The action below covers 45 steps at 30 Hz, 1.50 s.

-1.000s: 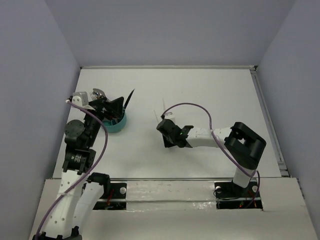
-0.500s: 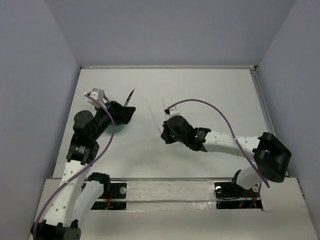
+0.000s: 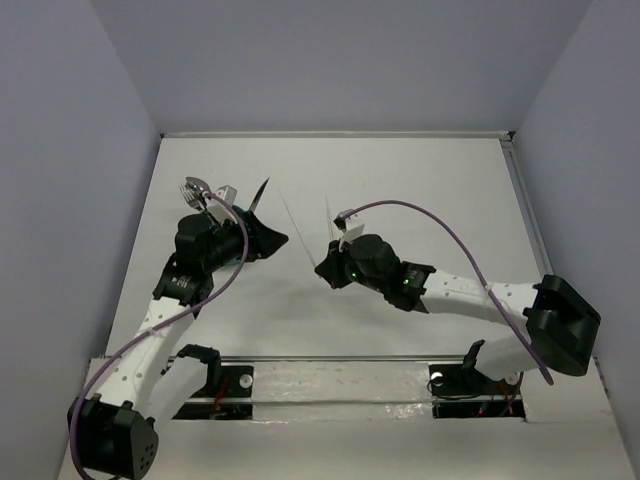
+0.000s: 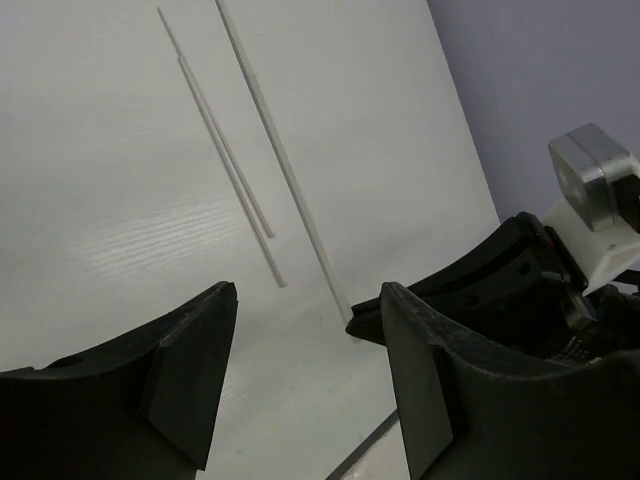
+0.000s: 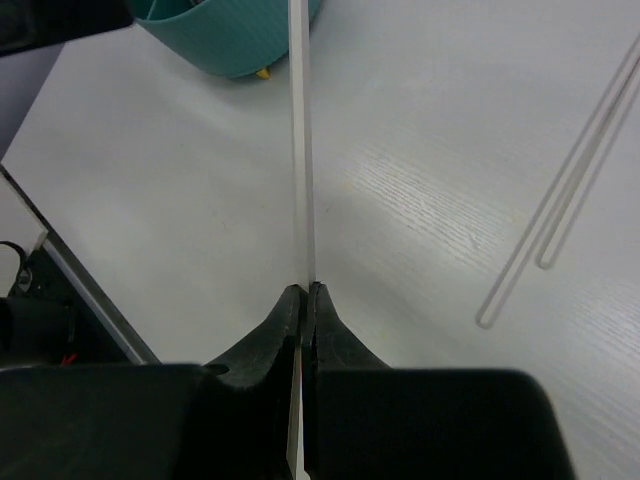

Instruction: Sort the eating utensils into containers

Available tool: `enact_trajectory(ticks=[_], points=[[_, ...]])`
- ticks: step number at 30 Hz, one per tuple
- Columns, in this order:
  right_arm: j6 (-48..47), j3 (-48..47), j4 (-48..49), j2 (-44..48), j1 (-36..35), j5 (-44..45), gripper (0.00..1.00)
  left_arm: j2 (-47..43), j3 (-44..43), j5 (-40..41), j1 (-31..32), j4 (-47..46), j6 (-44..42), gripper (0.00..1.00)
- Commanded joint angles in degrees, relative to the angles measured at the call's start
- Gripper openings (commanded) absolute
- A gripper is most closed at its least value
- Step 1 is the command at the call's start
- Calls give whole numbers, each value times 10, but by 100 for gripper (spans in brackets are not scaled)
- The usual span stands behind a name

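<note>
The right gripper (image 5: 305, 292) is clamped on a slim clear stick (image 5: 299, 150), and the left gripper (image 4: 308, 300) is spread apart with nothing held. Two more clear sticks (image 5: 553, 200) are laid side by side on the table (image 5: 150, 200) nearby. Farther off, the teal cup (image 5: 235, 35) is largely blocked by the left arm from above, with what is probably a silver spoon (image 3: 194, 186) stuck out.

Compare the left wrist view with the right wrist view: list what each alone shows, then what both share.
Left wrist only: both fingers of the open left gripper. Right wrist only: the teal cup. Both: the right gripper shut on a thin clear stick, plus two more clear sticks lying side by side on the white table.
</note>
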<state>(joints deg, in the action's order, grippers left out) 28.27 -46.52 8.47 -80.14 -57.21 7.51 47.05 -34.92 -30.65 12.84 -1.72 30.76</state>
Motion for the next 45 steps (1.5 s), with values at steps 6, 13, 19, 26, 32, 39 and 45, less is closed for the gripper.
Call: enact_trajectory(ticks=[6,13,19,26,32,39,45], points=[[-12,10,81,25,-34,-28,0,67,-10,44,79,-116,37,59],[-16,17,85,37,-40,-27,0,79,-14,87,91,-123,38,38],[-16,24,84,46,-40,-26,0,76,-21,111,91,-111,35,3],[-15,27,77,56,-40,-15,36,66,-67,177,91,-41,-3,0],[-19,55,76,110,-40,-4,73,52,-121,290,91,27,-41,0],[-25,105,66,171,-40,33,74,28,-166,432,47,91,-69,0],[-28,130,48,212,-40,61,74,-17,-167,513,-18,116,-84,0]])
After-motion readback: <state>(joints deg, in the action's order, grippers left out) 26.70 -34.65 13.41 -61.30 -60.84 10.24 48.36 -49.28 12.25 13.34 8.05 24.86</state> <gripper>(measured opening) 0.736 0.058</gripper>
